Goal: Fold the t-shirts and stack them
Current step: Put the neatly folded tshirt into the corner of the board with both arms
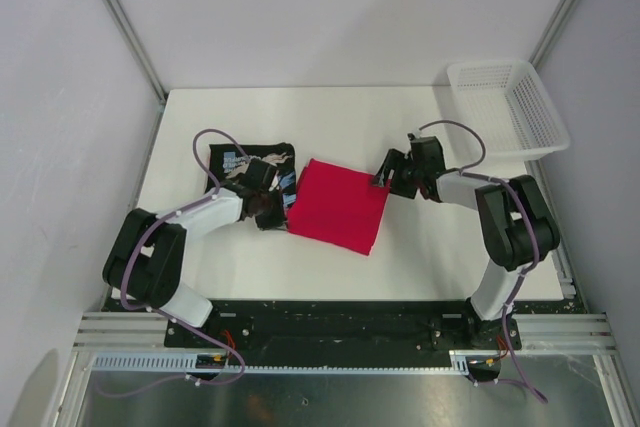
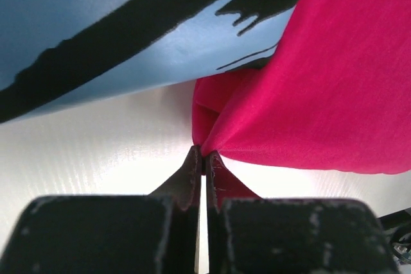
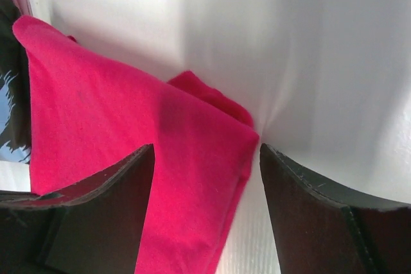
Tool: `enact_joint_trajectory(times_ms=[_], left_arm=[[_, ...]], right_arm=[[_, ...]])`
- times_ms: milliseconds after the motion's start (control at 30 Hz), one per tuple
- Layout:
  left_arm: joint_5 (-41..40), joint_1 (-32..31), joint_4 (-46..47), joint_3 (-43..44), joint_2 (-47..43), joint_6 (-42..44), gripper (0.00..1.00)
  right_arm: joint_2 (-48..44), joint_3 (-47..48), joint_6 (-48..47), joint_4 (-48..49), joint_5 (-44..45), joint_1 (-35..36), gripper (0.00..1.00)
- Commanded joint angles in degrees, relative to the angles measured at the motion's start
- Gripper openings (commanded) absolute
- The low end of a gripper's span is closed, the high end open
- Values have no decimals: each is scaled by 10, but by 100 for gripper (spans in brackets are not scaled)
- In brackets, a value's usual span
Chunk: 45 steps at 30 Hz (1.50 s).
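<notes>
Left hand (image 2: 203, 155) pinches pink shirt (image 1: 338, 205); right hand (image 3: 205, 158) gapes over its right corner. Stacking seems in hand; right must grip before lifting.

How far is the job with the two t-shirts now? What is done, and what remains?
Done, apparently: the black t-shirt and the crimson-pink t-shirt each lie folded into a compact rectangle. In hand: the left gripper is shut on one corner of the crimson-pink t-shirt, and the right gripper stands open around another corner. Left: stacking, since the shirts lie side by side on the table.
</notes>
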Motion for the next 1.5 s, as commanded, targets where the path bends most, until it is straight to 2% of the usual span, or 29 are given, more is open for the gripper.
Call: enact_joint_trajectory(times_ms=[0,267,633,700,1067,1467], left_arm=[[-17,10,-10,2,-19,22,0],[-13,15,-11,3,-20,23,0],[24,15,-11,25,-28,29,0],[36,15,-11,32,-36,29,0],[130,11,-22,100,-70,33,0],[156,12,-28,160,-81,31,0]], right_arm=[[36,32,2,22,23,21,71],[80,58,0,-5,57,60,63],[35,84,23,-57,104,110,9],[19,98,23,-82,121,118,2],[-95,144,4,-150,180,128,0],[-147,202,-22,-186,192,133,0]])
